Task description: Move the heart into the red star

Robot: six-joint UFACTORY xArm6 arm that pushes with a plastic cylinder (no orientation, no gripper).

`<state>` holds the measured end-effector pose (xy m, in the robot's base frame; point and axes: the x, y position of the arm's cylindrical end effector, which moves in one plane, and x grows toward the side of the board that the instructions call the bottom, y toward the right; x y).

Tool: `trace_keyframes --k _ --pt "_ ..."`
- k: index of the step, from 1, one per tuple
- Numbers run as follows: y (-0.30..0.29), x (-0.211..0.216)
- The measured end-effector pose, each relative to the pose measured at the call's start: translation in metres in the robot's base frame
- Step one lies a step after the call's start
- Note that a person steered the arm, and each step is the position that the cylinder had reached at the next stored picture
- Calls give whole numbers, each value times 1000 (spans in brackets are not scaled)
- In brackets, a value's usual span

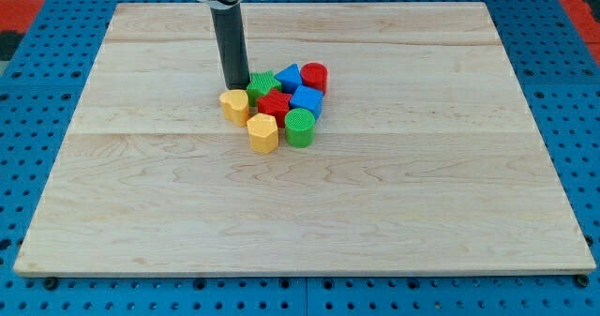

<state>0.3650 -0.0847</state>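
Note:
A yellow heart [235, 104] lies at the left of a tight cluster of blocks near the board's middle. The red star [275, 107] lies just to its right, in the cluster's middle, close to or touching it. My tip [235, 83] is at the rod's lower end, just above the yellow heart in the view and to the left of a green block [262, 83]. The tip looks to be touching or nearly touching the heart's top edge.
The cluster also holds a blue triangle [289, 75], a red cylinder [314, 76], a blue block [307, 100], a green cylinder [299, 127] and a yellow block [263, 132]. The wooden board [422, 185] lies on a blue pegboard.

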Motion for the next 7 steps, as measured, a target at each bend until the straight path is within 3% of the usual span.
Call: trace_keyframes --k 4,5,6,7 --pt "-5 1" --pt "-12 29" --pt "-56 77" --pt "-18 91"
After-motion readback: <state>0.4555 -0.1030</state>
